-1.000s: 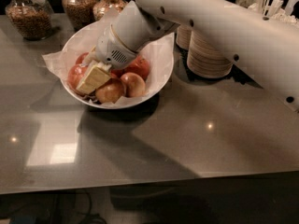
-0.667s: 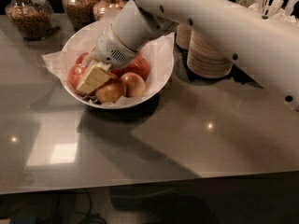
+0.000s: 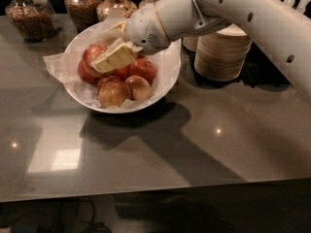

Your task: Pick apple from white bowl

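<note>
Apple pick being worked on, gripper on its way up

The gripper (image 3: 112, 58) is closed at the apple (image 3: 92, 55), over the white bowl (image 3: 124, 109). Its grip can't be told, and lifting has begun.

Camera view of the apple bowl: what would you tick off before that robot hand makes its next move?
1. Cream two-finger gripper is over the wide white paper-lined bowl, rising from the fruit: ok.
2. Gripper lies against the red apple at the bowl's back left: ok.
3. Firm hold on that apple: cannot tell.
4. Neighbouring apples are packed close, so a lift might nudge them: not ok.
5. Stack of off-white paper bowls stands apart from the white bowl: ok.
6. Bowl sits upright on the grey table: ok.
</note>
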